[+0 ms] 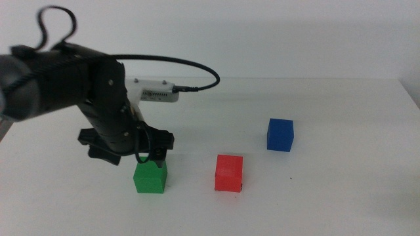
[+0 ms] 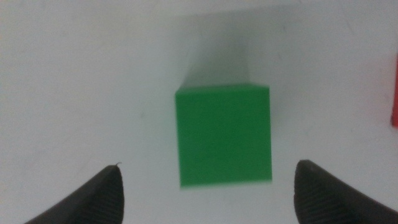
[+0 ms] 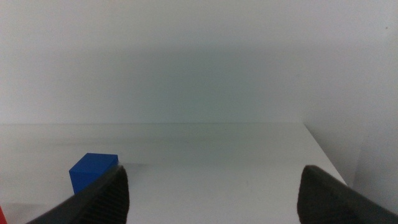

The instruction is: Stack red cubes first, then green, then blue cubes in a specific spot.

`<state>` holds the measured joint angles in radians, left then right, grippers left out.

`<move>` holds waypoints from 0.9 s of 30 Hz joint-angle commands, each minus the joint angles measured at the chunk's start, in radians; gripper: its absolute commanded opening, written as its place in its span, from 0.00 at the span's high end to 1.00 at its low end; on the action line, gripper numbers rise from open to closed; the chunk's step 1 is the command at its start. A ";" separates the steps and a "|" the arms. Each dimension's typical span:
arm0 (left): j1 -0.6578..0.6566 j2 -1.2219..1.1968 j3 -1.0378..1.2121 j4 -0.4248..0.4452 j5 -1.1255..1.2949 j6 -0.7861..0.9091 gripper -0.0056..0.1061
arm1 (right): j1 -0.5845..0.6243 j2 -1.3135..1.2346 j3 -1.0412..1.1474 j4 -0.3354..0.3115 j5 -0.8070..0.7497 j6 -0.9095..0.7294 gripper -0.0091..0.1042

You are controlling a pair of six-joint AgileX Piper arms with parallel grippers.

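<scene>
- Left gripper (image 1: 149, 157): carried by the arm entering from the left side of the middle view, it hangs directly over the green cube (image 1: 151, 177); the left wrist view shows its two dark jaws spread wide apart, one on each side of the cube, with white table visible between each jaw and the cube
- Green cube: sits flat on the white table (image 1: 328, 196), toward the front and left of centre in the middle view; in the left wrist view (image 2: 224, 135) its top face fills only about half the space between the jaws, and nothing touches it
- Red cube (image 1: 229, 172): rests on the table just to the right of the green cube, apart from it; a sliver of red (image 2: 394, 93) shows at the edge of the left wrist view
- Tiny black mark (image 1: 291, 177): lies on the tabletop to the right of the red cube
- Blue cube (image 1: 280, 134): stands alone, farther back and to the right of the red cube, well apart from both other cubes
- Right gripper (image 3: 214, 196): out of the middle view; its own wrist view shows the jaws spread apart with nothing between them, above the table, with the blue cube (image 3: 92, 172) ahead near one jaw
</scene>
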<state>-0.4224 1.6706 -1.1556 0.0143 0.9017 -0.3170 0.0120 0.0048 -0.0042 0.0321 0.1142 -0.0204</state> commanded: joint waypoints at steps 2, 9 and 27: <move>0.003 0.054 0.007 -0.028 -0.072 0.006 0.11 | -0.003 -0.005 0.004 0.000 -0.009 -0.003 0.10; 0.003 0.175 0.007 -0.049 -0.113 0.029 0.14 | -0.003 -0.005 0.004 0.000 -0.009 -0.003 0.10; -0.336 0.162 -0.417 0.075 0.245 -0.366 0.96 | -0.003 -0.005 0.004 0.000 -0.009 -0.003 0.10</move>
<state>-0.7281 1.8095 -1.5218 0.0610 1.1023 -0.6332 0.0120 0.0048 -0.0042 0.0321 0.1142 -0.0204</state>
